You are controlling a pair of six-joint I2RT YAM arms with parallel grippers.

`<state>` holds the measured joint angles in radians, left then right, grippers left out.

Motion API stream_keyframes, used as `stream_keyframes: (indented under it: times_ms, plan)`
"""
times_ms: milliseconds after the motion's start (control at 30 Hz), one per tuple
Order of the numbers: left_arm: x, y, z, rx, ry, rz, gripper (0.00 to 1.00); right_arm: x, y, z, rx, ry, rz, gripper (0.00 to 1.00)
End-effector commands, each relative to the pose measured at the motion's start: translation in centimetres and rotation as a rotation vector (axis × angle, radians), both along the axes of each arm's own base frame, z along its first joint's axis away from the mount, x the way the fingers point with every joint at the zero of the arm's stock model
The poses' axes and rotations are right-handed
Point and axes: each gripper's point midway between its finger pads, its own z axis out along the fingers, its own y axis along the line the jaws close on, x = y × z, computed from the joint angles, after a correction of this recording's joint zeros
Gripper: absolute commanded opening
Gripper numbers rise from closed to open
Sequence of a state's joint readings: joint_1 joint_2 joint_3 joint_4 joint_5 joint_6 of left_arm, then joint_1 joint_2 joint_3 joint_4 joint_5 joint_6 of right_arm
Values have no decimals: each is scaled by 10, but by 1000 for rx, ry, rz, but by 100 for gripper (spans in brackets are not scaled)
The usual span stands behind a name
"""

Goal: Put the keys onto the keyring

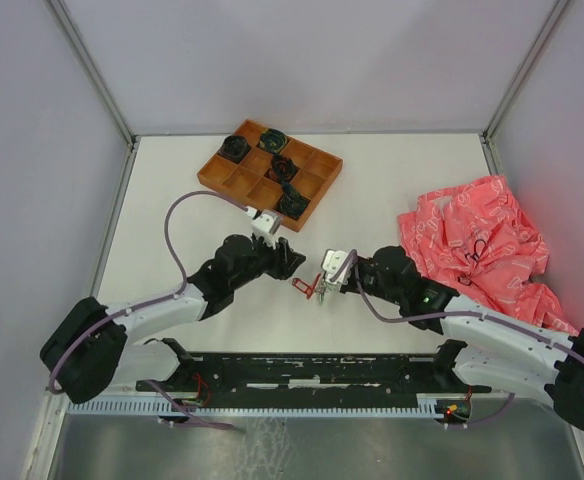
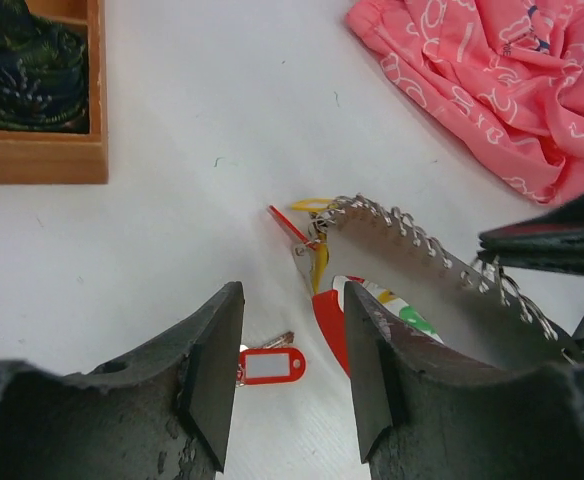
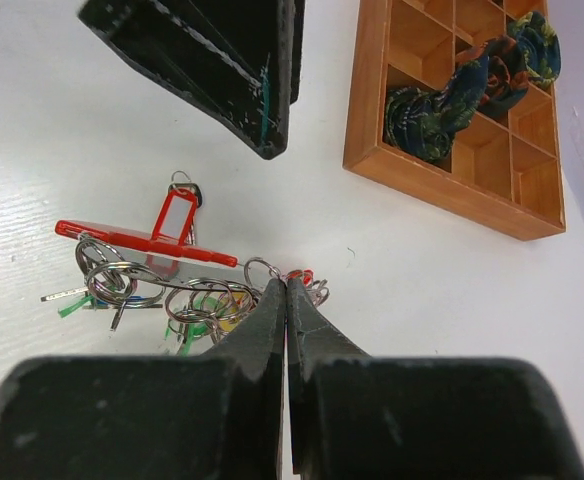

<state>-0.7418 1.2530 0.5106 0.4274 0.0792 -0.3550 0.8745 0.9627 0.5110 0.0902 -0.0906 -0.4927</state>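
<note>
A wooden tray [image 2: 32, 160] sits on the bench [image 2: 172, 230] at far left, with dark coiled bundles [image 3: 422, 120] in some compartments. Right of it, near the bench's middle, the left claw [image 2: 292, 295] is open, nothing between its fingers. In its wrist view a key with a red tag [image 2: 270, 365] hangs in the air, showing in the gap between the fingers.

Just beside that key is the keyring [image 2: 329, 320], a red curved loop with a grey metal part. A row of small metal rings [image 3: 187, 295] is threaded along the grey part. Green and yellow tags peek out among the rings.

Next comes the right claw [image 3: 286, 285], closed, its fingers pressed flat together. Its tip sits in the cluster of rings at the keyring's right end. Whether it pinches a ring or the grey part cannot be told. The two claws face each other across the keyring, near but apart.

A crumpled pink cloth [image 2: 492, 80] with white print lies at far right, well apart from the keyring.
</note>
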Motion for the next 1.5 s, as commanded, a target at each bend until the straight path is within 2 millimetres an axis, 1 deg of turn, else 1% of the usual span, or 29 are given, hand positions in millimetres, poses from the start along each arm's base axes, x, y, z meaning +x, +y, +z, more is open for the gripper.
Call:
stream_keyframes:
  times_ms: [0, 100, 167, 233, 267, 400, 500, 567, 633, 800, 967, 1133, 1300, 1467]
  plan:
    - [3, 7, 38, 16, -280, -49, 52, 16, 18, 49, 83, -116, 32, 1]
    - [-8, 2, 56, -34, -389, -121, 52, 14, 21, 47, 94, -96, 69, 1]
    - [-14, -2, 55, -46, -426, -173, 52, 14, 23, 44, 108, -63, 87, 1]
    - [-19, -10, 51, -50, -437, -231, 51, 13, 24, 37, 114, -20, 89, 1]
    - [-22, -15, 46, -50, -429, -267, 50, 12, 24, 33, 116, 1, 87, 1]
    - [-36, -30, 34, -70, -434, -393, 47, 4, 22, 16, 134, 68, 81, 1]
    - [-44, -36, 27, -73, -449, -464, 45, -3, 19, 11, 167, 101, 74, 1]
    - [-45, -38, 18, -56, -446, -484, 45, -4, 18, 9, 190, 123, 58, 1]
    - [-45, -39, 12, -49, -441, -493, 45, -7, 17, 3, 195, 151, 48, 1]
    - [-50, -43, 10, -70, -471, -535, 43, -8, 15, -9, 216, 190, 17, 1]
    - [-56, -49, -1, -67, -443, -572, 42, -5, 11, -18, 227, 228, -36, 1]
    - [-57, -52, -10, -52, -427, -584, 41, -7, 10, -24, 236, 259, -54, 1]
    - [-58, -57, -10, -54, -433, -589, 40, -7, 8, -28, 231, 271, -64, 1]
    - [-54, -63, -7, -67, -434, -575, 33, -9, 8, -29, 233, 277, -60, 1]
